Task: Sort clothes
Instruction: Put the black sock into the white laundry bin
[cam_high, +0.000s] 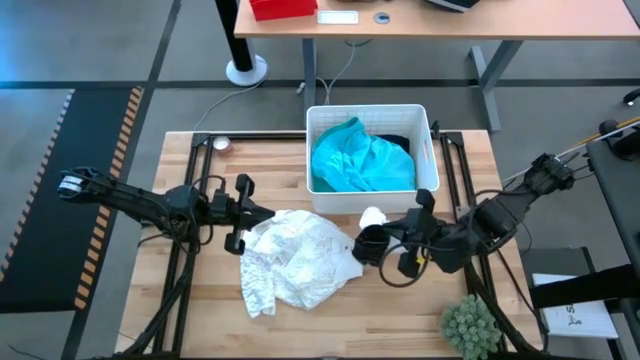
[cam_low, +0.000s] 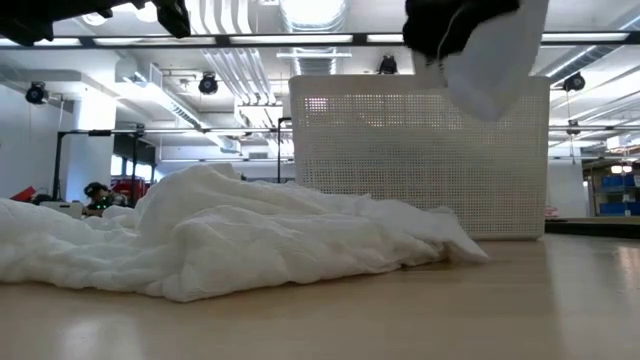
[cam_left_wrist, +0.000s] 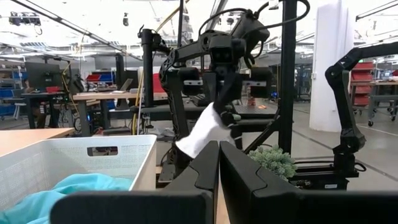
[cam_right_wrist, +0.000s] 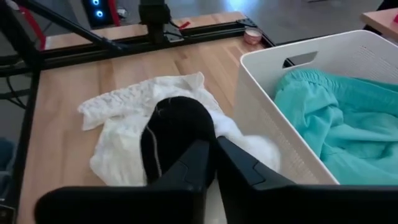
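A white lacy garment (cam_high: 300, 260) lies spread on the table in front of the white bin (cam_high: 325, 118); it also shows in the low view (cam_low: 230, 235). A turquoise garment (cam_high: 355, 160) lies in the bin over something dark. My right gripper (cam_high: 375, 240) is shut on a small black and white piece of clothing (cam_right_wrist: 174, 134), above the table by the bin's near wall. My left gripper (cam_high: 262, 214) is shut and empty, raised at the lacy garment's left edge. My right gripper pinches the small piece's black part (cam_right_wrist: 186, 146) between its two fingers, coming from the table's right side. The piece is lifted clear of the table. Its white end (cam_low: 495, 70) hangs below the fingers, in front of the bin's wall.
A small green plant (cam_high: 470, 325) stands at the table's near right corner. A small red roll (cam_high: 222, 143) lies at the far left, beside the black frame rails. A desk with a red box (cam_high: 283, 8) stands beyond the table.
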